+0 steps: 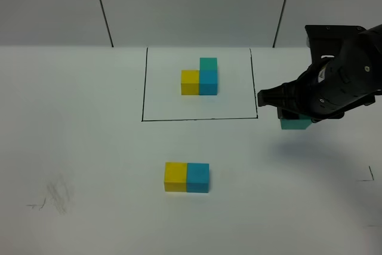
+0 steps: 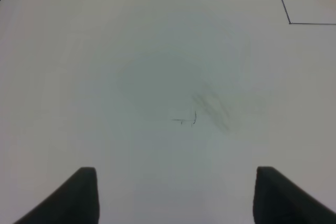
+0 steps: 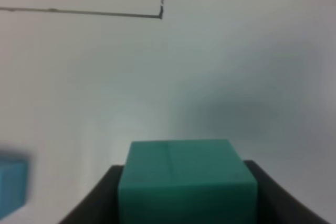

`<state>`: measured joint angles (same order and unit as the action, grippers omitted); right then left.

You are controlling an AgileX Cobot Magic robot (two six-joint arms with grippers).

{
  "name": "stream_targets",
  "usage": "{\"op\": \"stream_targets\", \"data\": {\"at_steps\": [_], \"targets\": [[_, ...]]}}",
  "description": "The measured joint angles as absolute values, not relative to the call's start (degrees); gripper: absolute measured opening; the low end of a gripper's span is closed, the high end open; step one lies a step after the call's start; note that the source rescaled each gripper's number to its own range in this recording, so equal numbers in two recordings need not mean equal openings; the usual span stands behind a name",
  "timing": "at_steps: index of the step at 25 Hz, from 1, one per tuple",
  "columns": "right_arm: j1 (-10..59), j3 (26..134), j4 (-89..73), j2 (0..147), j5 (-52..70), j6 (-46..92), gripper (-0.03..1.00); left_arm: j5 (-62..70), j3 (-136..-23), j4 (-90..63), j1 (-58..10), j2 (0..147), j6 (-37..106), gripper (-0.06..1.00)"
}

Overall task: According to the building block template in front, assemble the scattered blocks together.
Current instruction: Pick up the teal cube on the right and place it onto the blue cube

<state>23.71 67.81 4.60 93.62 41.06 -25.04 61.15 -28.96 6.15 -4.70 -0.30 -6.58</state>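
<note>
The template (image 1: 200,77) stands inside the black-outlined square: yellow joined to blue, teal-green behind the blue. In front of it the loose yellow cube (image 1: 175,176) and blue cube (image 1: 198,177) sit side by side, touching. My right gripper (image 1: 296,122) is shut on the teal-green cube (image 1: 296,124) and holds it above the table, just right of the square's front right corner. The right wrist view shows the teal cube (image 3: 187,180) between the fingers and the blue cube's edge (image 3: 11,188). My left gripper (image 2: 173,195) is open and empty over bare table; it is out of the exterior view.
The black outline of the square (image 1: 143,88) marks the table's middle back. Faint pencil smudges (image 1: 58,195) lie at the front left. A wall with dark seams rises behind the table.
</note>
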Motion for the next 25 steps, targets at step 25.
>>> {"op": "stream_targets", "data": {"at_steps": [25], "targets": [[40.35,90.20,13.65,115.04,52.66,-50.67,0.01,61.15,-28.96,6.15,-4.70,-0.30,-6.58,0.42]]}}
